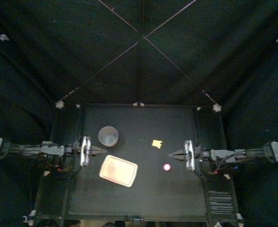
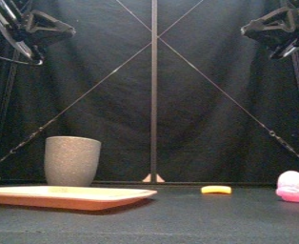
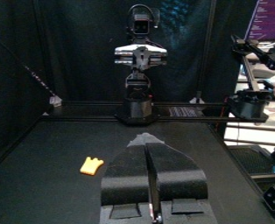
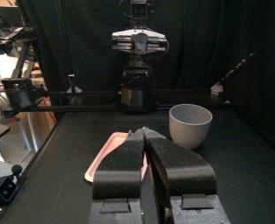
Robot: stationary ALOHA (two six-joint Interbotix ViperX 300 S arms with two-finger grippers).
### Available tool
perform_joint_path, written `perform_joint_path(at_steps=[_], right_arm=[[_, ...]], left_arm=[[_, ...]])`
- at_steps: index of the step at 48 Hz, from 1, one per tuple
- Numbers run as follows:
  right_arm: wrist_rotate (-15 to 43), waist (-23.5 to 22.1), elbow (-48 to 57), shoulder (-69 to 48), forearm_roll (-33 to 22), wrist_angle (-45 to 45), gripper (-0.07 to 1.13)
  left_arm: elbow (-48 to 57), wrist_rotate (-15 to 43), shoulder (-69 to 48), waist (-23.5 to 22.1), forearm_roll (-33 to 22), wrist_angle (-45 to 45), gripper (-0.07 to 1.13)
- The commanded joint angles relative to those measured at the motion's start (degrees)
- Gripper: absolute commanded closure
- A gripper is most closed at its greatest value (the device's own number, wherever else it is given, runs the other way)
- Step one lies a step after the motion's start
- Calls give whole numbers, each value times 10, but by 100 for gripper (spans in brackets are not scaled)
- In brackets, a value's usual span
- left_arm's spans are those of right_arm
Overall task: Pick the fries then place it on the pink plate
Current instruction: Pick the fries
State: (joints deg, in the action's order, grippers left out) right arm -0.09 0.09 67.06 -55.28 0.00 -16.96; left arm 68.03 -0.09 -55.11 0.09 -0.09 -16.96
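**Fries: position relative to grippers**

Fries [image 1: 160,143], yellow, lie flat on the table [image 1: 142,199], right of centre and touching nothing. The right gripper [image 1: 189,155] is nearest, to their right and slightly forward, raised clear of them, jaws pressed together and empty. The left gripper [image 1: 82,152] is well apart on the opposite side, jaws also pressed together. A pink toy [image 1: 167,166] lies in front of the fries. The pink tray [image 1: 119,170] lies front-left, the grey cup [image 1: 108,134] behind it.

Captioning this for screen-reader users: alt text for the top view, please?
Yellow fries lie free near the middle of a black table, a pink tray in front and to their left, a grey cup behind the tray, a pink toy in front of the fries. The left gripper and right gripper rest at the table's sides.
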Motion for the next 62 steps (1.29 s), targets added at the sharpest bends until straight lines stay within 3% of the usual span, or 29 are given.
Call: perform_joint_path(at_steps=[1,16,27,34,39,45,48,62], right_arm=[[4,-11,-4,18,1,-1,108],[4,-124,-28,112,49,18,106],[4,-212,-57,163,67,136,101],[3,-244,-76,199,62,201,73],[4,-250,-84,223,59,205,34],[4,-249,-92,250,61,192,0],[4,-249,-97,266,58,182,-3],[-1,-243,-145,381,43,184,1]], left_arm=[[-22,2,5,4,-2,-1,112],[-23,1,10,35,-3,10,108],[-21,2,10,52,-12,28,108],[-22,2,10,52,-12,28,108],[-23,3,10,52,-12,28,108],[-23,3,10,52,-11,28,108],[-23,3,10,52,-11,28,108],[-22,4,10,53,-11,26,108]])
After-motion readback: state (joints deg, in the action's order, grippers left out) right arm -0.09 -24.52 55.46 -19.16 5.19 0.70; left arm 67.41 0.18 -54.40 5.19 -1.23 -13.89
